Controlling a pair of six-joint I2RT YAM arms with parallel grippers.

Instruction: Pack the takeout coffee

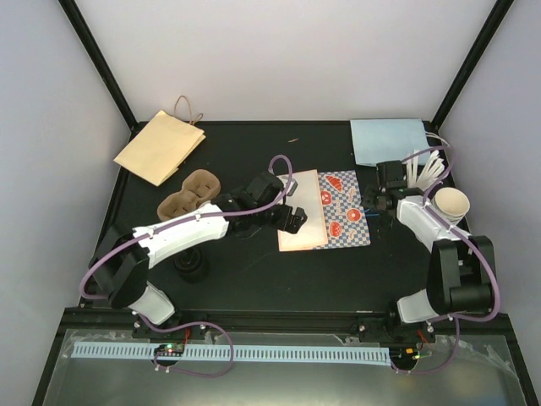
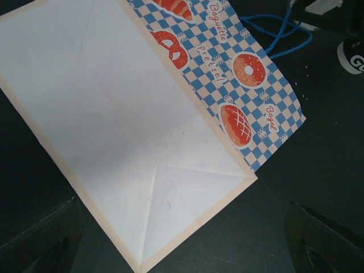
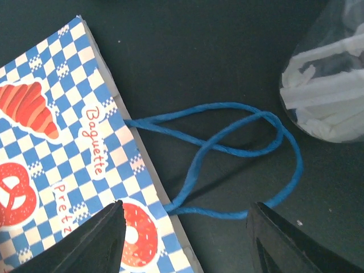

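Left gripper (image 2: 182,239), jaws spread wide, above pale folded base of checkered paper bag (image 1: 325,211) lying flat at frame centre, right gripper (image 3: 185,239), jaws apart, over blue handles (image 3: 239,153), paper cup (image 1: 450,203) at right, cup carrier (image 1: 188,196) centre-left.

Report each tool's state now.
Left tool: open, empty, over the bag.
Right tool: open, empty, over the handle.
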